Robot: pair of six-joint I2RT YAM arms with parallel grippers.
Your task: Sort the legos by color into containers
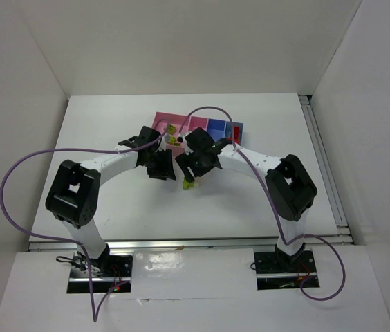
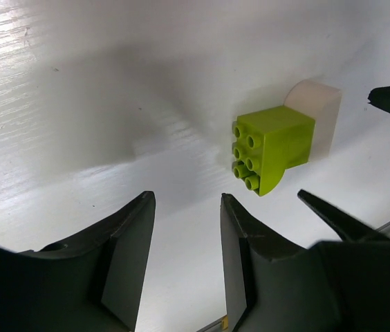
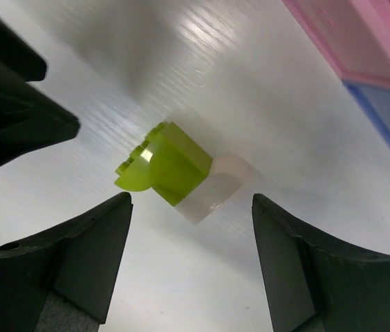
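A yellow-green lego (image 2: 272, 149) is stuck to a whitish lego (image 2: 316, 111) and the pair lies on the white table. In the right wrist view the yellow-green lego (image 3: 171, 164) and the whitish lego (image 3: 219, 190) lie just beyond my open right gripper (image 3: 191, 207), untouched. My left gripper (image 2: 187, 207) is open and empty, just left of the pair. In the top view both grippers, left (image 1: 164, 173) and right (image 1: 193, 173), hover close together over the yellow-green lego (image 1: 189, 183). The containers (image 1: 159, 119) stand behind them, with yellow-green legos (image 1: 173, 130) in a pink bin.
The pink bin (image 3: 347, 34) and a light blue bin (image 3: 388, 117) sit close at the right gripper's far right. The left gripper's finger (image 3: 15, 117) reaches into the right wrist view at left. White walls enclose the table; purple cables arc over both arms.
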